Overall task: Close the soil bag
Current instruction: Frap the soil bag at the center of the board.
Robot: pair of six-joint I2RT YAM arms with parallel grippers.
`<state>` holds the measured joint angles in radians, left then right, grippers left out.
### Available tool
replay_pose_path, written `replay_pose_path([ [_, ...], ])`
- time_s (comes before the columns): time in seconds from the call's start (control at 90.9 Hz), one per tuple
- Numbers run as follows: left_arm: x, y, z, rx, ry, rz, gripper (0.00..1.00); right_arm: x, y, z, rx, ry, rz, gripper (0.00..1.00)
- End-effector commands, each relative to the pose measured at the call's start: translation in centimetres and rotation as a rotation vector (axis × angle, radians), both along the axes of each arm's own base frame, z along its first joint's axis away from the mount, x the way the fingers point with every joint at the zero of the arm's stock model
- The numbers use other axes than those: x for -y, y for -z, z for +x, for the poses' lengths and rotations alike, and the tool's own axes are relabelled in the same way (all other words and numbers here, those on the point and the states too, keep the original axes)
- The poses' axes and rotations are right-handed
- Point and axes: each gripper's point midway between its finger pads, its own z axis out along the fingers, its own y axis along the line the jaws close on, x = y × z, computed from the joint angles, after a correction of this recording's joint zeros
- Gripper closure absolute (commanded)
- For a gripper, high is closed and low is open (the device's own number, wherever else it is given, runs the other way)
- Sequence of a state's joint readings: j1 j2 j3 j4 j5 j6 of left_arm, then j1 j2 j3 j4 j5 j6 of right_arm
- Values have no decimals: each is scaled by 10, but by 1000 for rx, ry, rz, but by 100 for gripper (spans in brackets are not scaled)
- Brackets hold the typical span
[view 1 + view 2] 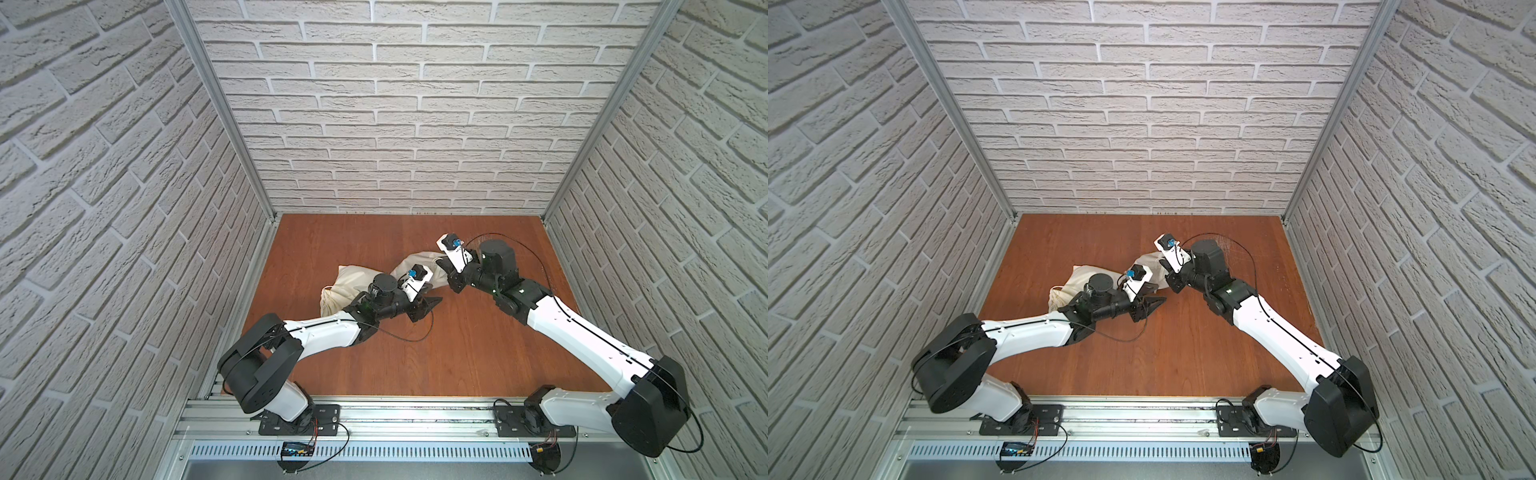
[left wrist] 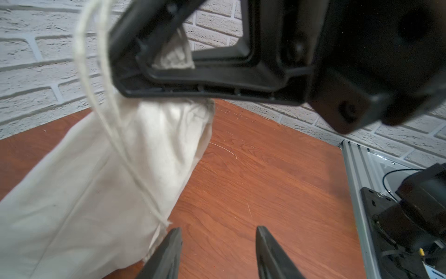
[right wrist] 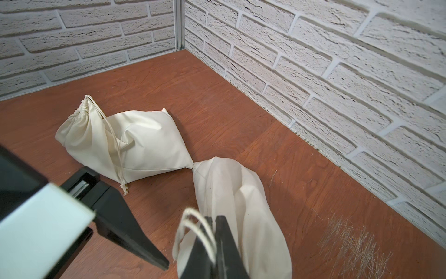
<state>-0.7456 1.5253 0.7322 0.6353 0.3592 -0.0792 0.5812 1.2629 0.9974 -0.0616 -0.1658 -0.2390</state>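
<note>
1. Left pincer (image 1: 428, 305): well above the tabletop (image 1: 478, 353), mid-field. The jaws stand moderately apart with nothing between them. The left wrist view shows bare wood between the fingertips (image 2: 173, 241), and one tip sits just beside the soil bag's edge.

2. Second bag (image 1: 349, 286): plump cream cloth, lying on the tabletop behind the left arm's wrist. Its neck is gathered tight and its cord trails loose across it (image 3: 113, 137).

3. Soil bag (image 3: 229, 193): slack cream cloth, lying on the tabletop between the two pincers, right of the second bag. In the right wrist view one corner meets a corner of the second bag. Its neck end is raised toward the right pincer.

4. Right pincer (image 3: 214, 222): jaws closed on the drawstring (image 3: 193, 222), with a loop of cord standing out beside them. It cannot be told whether cloth is pinched as well. The cord hangs down across the bag (image 2: 113, 125).

5. Brick wall (image 1: 395, 124): bounds the tabletop at the far edge.
</note>
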Motion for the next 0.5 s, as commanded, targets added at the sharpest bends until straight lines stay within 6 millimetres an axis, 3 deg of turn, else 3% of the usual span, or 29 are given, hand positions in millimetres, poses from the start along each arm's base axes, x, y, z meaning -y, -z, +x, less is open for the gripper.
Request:
replay_pose_path([
  [0.0,3,-6,13,41,-30,-7,45,-1,-24,-5,69,-10,35,97],
  [0.242,-5,-3,29,57,-124,-2,43,1,-24,-6,73,-7,31,97],
  [0.484,-9,2,28,37,-120,-8,45,1,-25,-5,79,-3,29,97],
])
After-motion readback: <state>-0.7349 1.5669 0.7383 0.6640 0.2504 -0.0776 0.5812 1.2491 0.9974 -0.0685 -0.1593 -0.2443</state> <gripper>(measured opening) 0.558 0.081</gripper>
